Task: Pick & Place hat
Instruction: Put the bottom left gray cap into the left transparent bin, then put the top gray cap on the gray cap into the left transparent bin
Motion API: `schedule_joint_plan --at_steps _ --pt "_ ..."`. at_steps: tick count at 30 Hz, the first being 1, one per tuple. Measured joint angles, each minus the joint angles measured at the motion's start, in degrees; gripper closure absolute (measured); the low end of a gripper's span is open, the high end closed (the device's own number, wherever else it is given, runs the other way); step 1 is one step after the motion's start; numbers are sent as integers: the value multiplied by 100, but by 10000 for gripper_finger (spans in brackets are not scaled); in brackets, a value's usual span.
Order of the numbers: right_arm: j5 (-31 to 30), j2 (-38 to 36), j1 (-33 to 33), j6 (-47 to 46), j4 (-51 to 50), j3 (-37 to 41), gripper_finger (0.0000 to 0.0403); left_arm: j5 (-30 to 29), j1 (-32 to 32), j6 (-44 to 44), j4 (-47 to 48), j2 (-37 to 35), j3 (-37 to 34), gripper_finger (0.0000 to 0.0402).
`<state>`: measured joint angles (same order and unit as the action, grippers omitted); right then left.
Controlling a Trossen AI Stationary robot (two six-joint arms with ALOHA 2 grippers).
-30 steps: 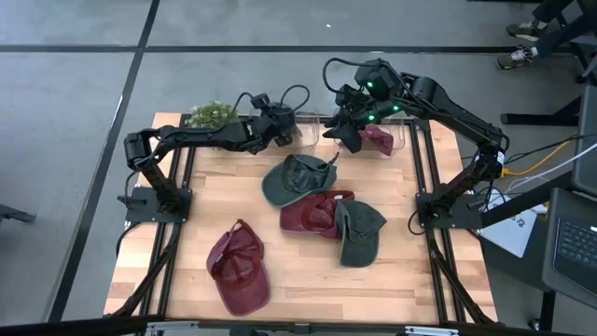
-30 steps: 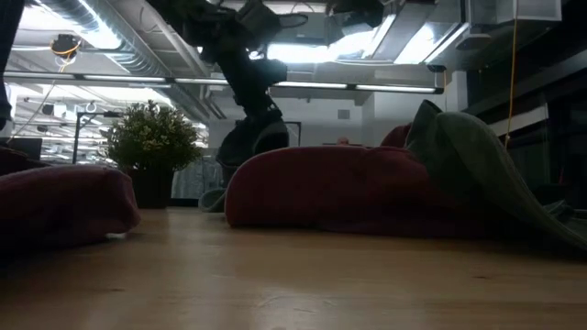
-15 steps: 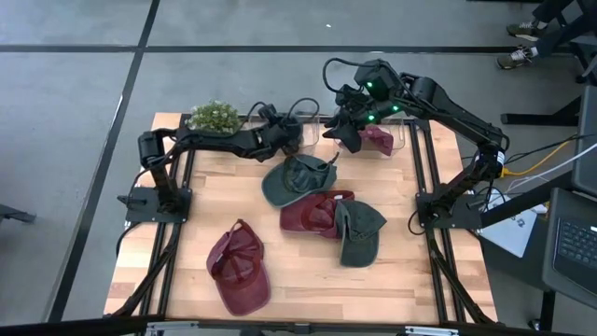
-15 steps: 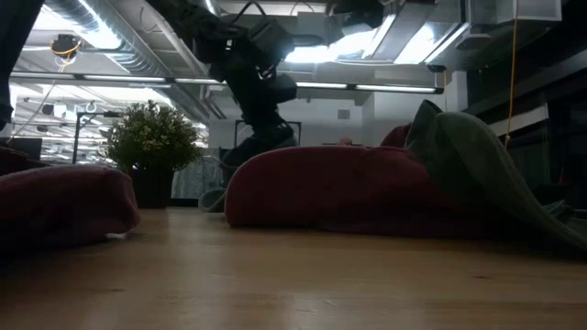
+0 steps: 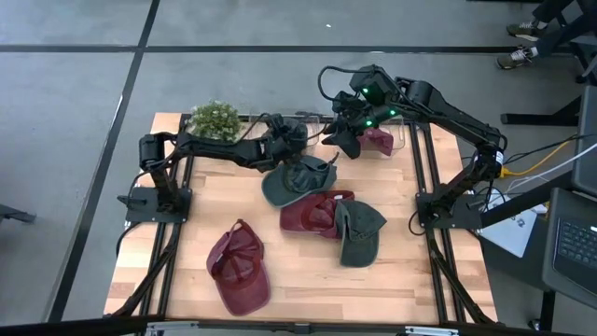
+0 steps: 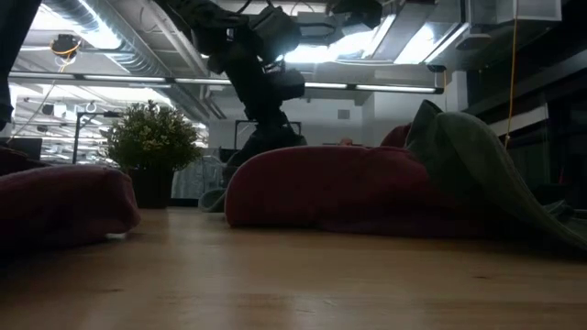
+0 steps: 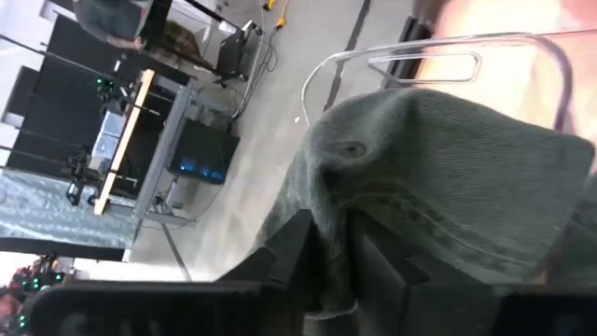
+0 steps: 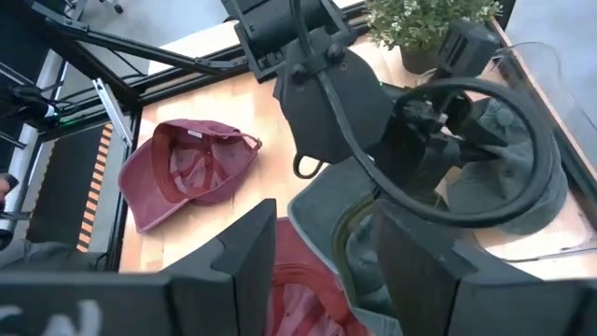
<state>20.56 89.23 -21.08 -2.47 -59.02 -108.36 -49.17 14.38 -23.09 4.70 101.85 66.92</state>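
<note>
A grey-green hat point(image 5: 298, 179) lies crown up on the table's far middle, its top button point(image 7: 350, 149) showing in the left wrist view. My left gripper point(image 5: 292, 149) reaches in from the left to the hat's near-left edge. It is open by a narrow gap, with the hat's cloth point(image 7: 332, 280) standing between its fingers. My right gripper point(image 5: 343, 140) hangs open high over the far side, above and right of that hat, with nothing between its fingers point(image 8: 252, 252). A maroon hat point(image 5: 380, 140) lies in a clear container point(image 7: 448, 58) at the far right. My left gripper has the grey-green hat's lower edge point(image 7: 328, 266), below the crown, between its two fingers point(image 7: 297, 247). It comes slanting down from the table's left. Whether the fingers touch the cloth I cannot tell. The hat rests on the table.
A maroon hat point(image 5: 312, 213) lies at the middle with a dark green hat point(image 5: 357, 231) overlapping its right side. Another maroon hat point(image 5: 241, 271) lies upside down near the front left. A potted plant point(image 5: 213, 117) stands at the far left corner.
My left gripper has moved toward the table's near edge and barely toward the right edge while sinking, and is at the grey-green hat's near-left edge. That hat has moved down with it; the other hats have stayed where they were.
</note>
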Motion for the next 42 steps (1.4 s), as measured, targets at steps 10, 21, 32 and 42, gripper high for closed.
schedule_joint_plan --at_steps 10,21,32,42 --pt "-1 0 7 186 -19 0 226 -85 -14 -18 4 -981 -1 234" --pt "19 0 7 402 -50 0 226 263 -115 691 36 -2370 1 214" --pt "163 17 586 1111 -576 0 226 2118 -906 902 317 -2992 1 217" --pt "-549 77 1413 1817 -872 644 226 1823 -2144 1582 1001 -3326 1 217"
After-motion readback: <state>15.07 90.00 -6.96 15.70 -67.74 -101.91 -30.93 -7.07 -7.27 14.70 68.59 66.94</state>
